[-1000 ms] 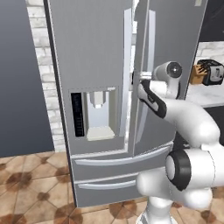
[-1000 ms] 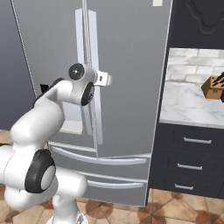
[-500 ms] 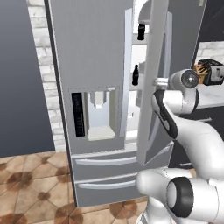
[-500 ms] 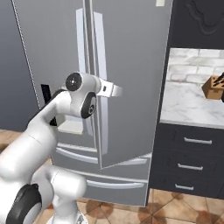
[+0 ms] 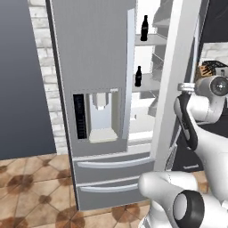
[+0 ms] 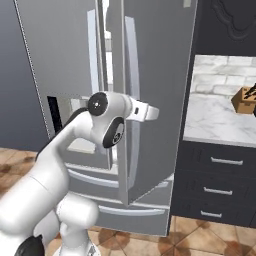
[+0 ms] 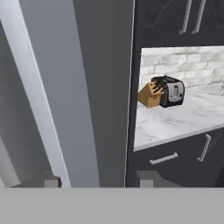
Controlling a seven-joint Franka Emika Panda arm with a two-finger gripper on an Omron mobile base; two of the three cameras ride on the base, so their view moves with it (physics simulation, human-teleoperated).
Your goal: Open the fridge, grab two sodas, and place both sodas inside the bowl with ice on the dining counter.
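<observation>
Simulated kitchen w/ terracotta-pattern floor tiles [image 5: 31, 187], white brick wall and dark cabinets w/ a light marble worktop [image 6: 220, 117] to the right of the fridge [image 5: 89, 67]. Fridge is grey French-door type; left door shut (dispenser recess [image 5: 102, 113] in it), right door [image 5: 178, 75] swung partway open, white interior showing in the gap. Two sodas inside: one dark bottle [image 5: 144, 27] upright on an upper shelf, another [image 5: 138, 76] upright on the shelf below, both near the left edge of the opening. Gripper [image 6: 150, 113] sits at the right door's outer face, just beside its long vertical handle [image 6: 133, 95]. In hand view the two finger tips [image 7: 146, 178] stand apart w/ the handle between them, not clearly pinched; jaws partly open, holding nothing. Knife block [image 7: 149, 94] and toaster [image 7: 172, 92] on the worktop, touching.
</observation>
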